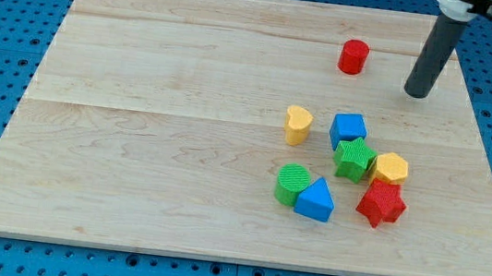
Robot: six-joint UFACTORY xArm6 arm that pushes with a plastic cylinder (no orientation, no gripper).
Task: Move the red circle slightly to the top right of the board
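The red circle [353,56], a short red cylinder, stands alone on the wooden board [166,101] near the view's top right. My tip [415,94] rests on the board to the right of the red circle and slightly lower, apart from it by a clear gap. The dark rod rises from the tip toward the view's top right corner.
A cluster of blocks lies below the red circle: a yellow heart [298,124], a blue block [348,129], a green star [354,159], a yellow hexagon [390,167], a red star [381,204], a green circle [293,182], a blue triangle [316,200].
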